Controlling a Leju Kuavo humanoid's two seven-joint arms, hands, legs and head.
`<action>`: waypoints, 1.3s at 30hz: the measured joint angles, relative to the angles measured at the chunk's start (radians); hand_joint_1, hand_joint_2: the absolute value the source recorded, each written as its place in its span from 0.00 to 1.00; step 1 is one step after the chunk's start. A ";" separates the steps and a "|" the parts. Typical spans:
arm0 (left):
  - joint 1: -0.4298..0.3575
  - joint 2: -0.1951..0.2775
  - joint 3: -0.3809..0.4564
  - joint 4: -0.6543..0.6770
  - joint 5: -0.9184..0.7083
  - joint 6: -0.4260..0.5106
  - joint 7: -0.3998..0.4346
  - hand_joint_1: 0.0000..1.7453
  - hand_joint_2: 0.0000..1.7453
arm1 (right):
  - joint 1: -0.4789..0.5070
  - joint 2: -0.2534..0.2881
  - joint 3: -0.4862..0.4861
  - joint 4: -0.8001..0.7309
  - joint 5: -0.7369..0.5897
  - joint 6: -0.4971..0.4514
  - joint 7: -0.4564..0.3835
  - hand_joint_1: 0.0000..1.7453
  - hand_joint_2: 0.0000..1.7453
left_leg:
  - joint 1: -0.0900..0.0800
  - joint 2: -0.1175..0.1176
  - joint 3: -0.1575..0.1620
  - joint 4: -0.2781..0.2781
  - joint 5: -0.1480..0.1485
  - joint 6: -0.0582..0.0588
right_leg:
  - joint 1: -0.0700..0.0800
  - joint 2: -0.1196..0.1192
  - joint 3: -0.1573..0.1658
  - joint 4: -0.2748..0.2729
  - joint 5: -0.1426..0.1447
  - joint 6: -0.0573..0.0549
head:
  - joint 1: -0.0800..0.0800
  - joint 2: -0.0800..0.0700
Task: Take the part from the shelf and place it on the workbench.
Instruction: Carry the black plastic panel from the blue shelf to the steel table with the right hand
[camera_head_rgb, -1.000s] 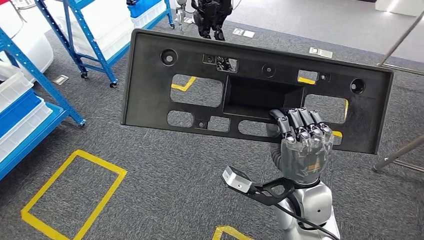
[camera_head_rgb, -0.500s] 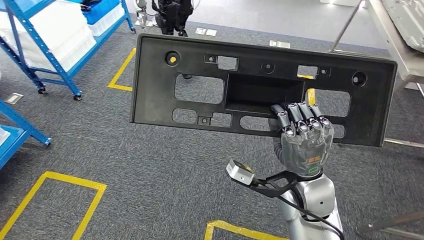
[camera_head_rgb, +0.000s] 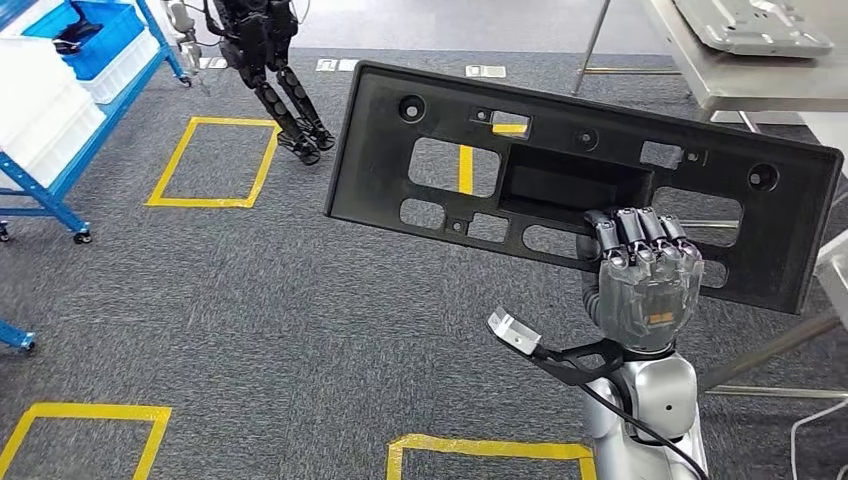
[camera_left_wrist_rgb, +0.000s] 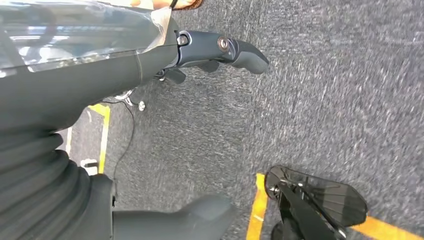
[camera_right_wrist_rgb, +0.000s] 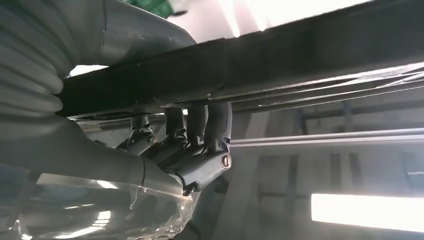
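Part (camera_head_rgb: 560, 170) is off the shelf and airborne: a black plastic panel with cutouts, held up in front of the robot, face toward the head camera, long axis running side to side and tilted slightly, far end lower on the robot's right. Right hand (camera_head_rgb: 645, 275) grips it from below at the lower edge, right of the panel's centre, fingers (camera_head_rgb: 630, 232) hooked over the rim of a cutout; the right wrist view shows the same fingers (camera_right_wrist_rgb: 200, 125) wrapped round the panel edge (camera_right_wrist_rgb: 250, 65). So most of the panel's length overhangs to the robot's left of the grip, expect a twisting load on that hand. Left hand (camera_left_wrist_rgb: 220, 50) hangs low over the carpet, fingers loosely apart, holding nothing, well apart from the panel. Workbench (camera_head_rgb: 760, 85) sits beyond the panel's upper right corner, metal top with a grey tray (camera_head_rgb: 750, 25) on it; the right hand is the nearer one to it, so my read is that the next move is forward and right, panel going long-axis along the bench edge. Shelf (camera_head_rgb: 50, 110) with blue and white bins is far off the panel's left end. Another robot's legs (camera_head_rgb: 285, 100) stand beyond the panel's left corner, near a yellow floor box (camera_head_rgb: 210, 160).
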 joint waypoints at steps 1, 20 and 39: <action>0.003 0.000 0.003 0.000 0.000 0.000 0.000 0.00 1.00 | 0.002 -0.001 0.000 0.001 0.000 0.000 0.004 1.00 1.00 | 0.000 -0.004 -0.013 0.025 0.001 0.001 | 0.001 0.014 -0.001 0.001 0.000 0.000 | 0.000 0.000; 0.005 -0.001 0.008 0.000 -0.039 -0.021 -0.007 0.00 1.00 | 0.079 -0.095 -0.049 -0.036 0.000 -0.001 0.101 1.00 1.00 | -0.006 0.073 0.114 -0.256 0.139 0.041 | -0.004 -0.054 -0.051 0.111 -0.044 0.056 | 0.012 0.000; 0.003 -0.003 0.012 0.000 -0.055 -0.008 -0.011 0.00 1.00 | 0.119 -0.158 -0.074 -0.086 -0.001 -0.004 0.115 1.00 1.00 | 0.002 -0.070 0.117 -0.233 0.117 0.021 | 0.005 0.105 -0.025 0.020 0.015 0.019 | 0.005 0.000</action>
